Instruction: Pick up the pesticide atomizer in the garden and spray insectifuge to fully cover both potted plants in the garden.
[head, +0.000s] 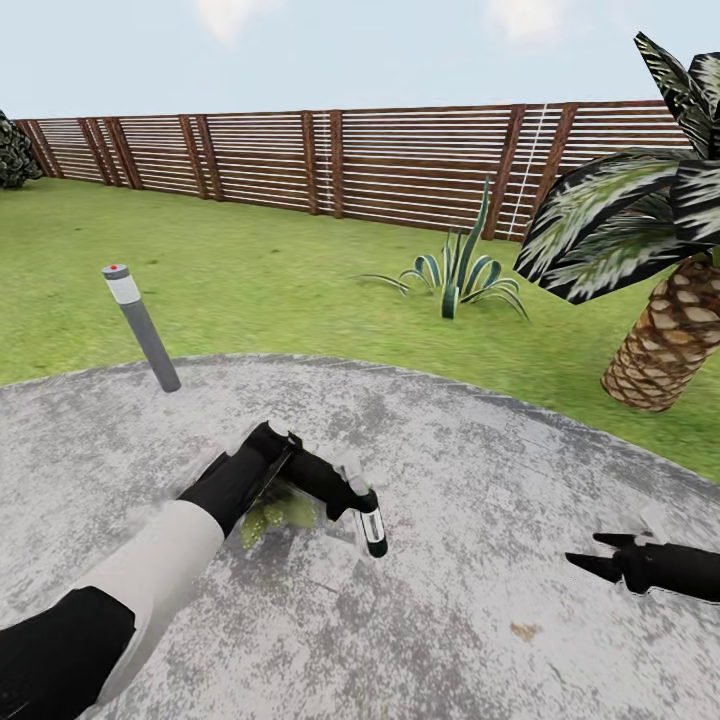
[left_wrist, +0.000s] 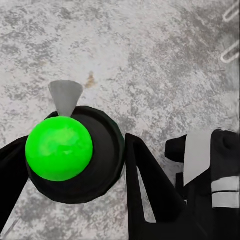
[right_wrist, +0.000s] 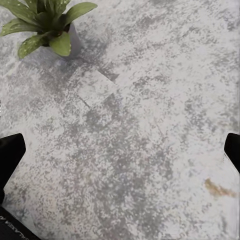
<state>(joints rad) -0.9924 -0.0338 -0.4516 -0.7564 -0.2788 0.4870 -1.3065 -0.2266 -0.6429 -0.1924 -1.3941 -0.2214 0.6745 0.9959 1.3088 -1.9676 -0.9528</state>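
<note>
My left gripper (head: 345, 492) is shut on the pesticide atomizer (head: 372, 525), a dark bottle with a white label that hangs over the paved patio (head: 470, 470). In the left wrist view the black fingers (left_wrist: 145, 185) flank its round dark body (left_wrist: 102, 150), which bears a bright green ball, and a pale grey cone fans out beyond it. A potted plant (head: 272, 515) with green leaves sits under my left forearm, partly hidden. The right gripper (head: 598, 553) is open, low over the patio at the right. Its wrist view has a leafy potted plant (right_wrist: 47, 22) ahead of the open right gripper (right_wrist: 121, 150).
A grey bollard lamp (head: 142, 328) with a red dot leans at the patio's far left edge. Beyond lie lawn (head: 250, 270), a striped agave clump (head: 455, 275), a palm (head: 668, 345) at the right and the brown slatted fence (head: 350, 160). A brown fleck (head: 522, 630) marks the paving.
</note>
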